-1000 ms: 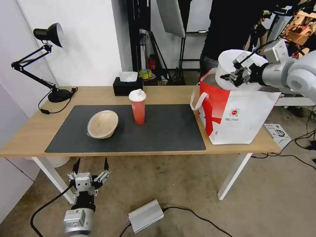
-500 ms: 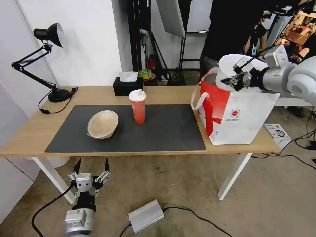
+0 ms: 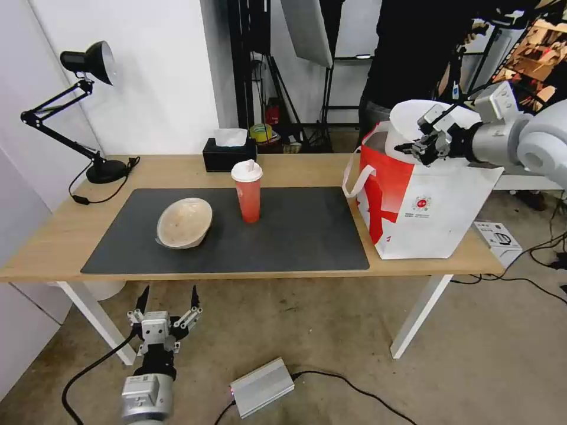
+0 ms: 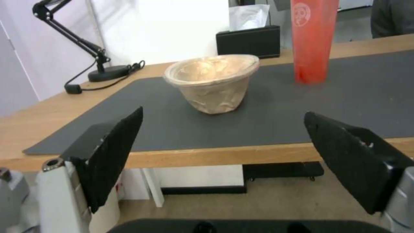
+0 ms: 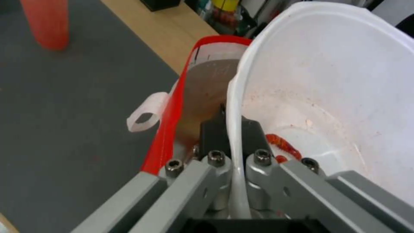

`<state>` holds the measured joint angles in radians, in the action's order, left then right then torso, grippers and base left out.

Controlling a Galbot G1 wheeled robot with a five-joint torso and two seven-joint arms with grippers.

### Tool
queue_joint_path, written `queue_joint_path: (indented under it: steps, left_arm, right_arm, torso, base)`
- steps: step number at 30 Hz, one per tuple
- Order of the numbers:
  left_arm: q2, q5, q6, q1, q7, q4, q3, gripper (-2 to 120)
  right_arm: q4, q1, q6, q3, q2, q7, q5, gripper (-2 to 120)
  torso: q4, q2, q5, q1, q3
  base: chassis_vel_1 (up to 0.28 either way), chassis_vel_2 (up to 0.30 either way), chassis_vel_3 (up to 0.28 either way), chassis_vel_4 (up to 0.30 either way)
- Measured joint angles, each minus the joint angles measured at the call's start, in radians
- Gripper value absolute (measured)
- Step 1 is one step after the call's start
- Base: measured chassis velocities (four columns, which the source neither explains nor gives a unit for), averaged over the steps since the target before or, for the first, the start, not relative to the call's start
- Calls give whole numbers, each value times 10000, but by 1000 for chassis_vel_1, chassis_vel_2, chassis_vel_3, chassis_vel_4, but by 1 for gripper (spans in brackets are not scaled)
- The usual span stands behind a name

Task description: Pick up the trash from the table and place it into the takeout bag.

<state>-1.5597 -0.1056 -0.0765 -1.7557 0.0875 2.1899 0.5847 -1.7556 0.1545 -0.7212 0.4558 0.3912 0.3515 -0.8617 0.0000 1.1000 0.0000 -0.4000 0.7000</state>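
Right hand, clamped on white bowl rim at takeout bag mouth — lower level, clear of the foil wall, then release; left hand spread wide, idle in front of counter.

No wording is showing clearly enough to read; the small red round logo on the takeout bag is illegible.

My right claw holds the wide bowl by its rim above the takeout bag, which stands on the desk directly beneath it. Well to that claw's left on the mat stand the cup and, farther left, the paper bowl. My left claw points level, short of the desk's front edge, the paper bowl beyond it.
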Motion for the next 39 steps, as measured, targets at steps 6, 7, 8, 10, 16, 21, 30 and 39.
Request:
queue_joint_path:
  steps: [6,7,8,10,16,21,30,39]
  left_arm:
    - [11,-5,0,6,0,-14,-8,100]
    - [15,-6,0,5,0,-14,-9,100]
    - [18,-7,0,3,0,-14,-9,100]
    - [21,-8,0,1,0,-14,-9,100]
    - [22,-11,0,-11,0,-15,-9,100]
    - [24,-14,2,-13,0,13,-11,100]
    - [19,-14,2,-24,0,28,-9,100]
    - [15,-15,5,-9,0,31,5,100]
  right_arm:
    - [5,-48,0,-24,0,-1,113,9]
    - [5,-70,0,-32,0,-5,156,14]
    - [7,-89,0,-40,-2,-12,188,17]
    - [16,-110,0,-58,-5,-18,226,24]
    - [23,-170,0,-165,-72,-23,270,45]
    - [-8,-172,1,-198,-112,-25,270,65]
    - [-24,-173,3,-315,-82,-135,246,86]
    - [-308,-127,3,-1075,287,-1086,-711,87]
  torso:
    - [0,0,0,0,0]
    - [0,0,0,0,0]
    - [0,0,0,0,0]
    - [0,0,0,0,0]
    - [0,0,0,0,0]
    - [0,0,0,0,0]
    - [0,0,0,0,0]
    - [0,0,0,0,0]
  base:
    - [0,0,0,0]
    - [0,0,0,0]
    - [0,0,0,0]
    - [0,0,0,0]
    - [0,0,0,0]
    - [0,0,0,0]
    - [0,0,0,0]
    - [0,0,0,0]
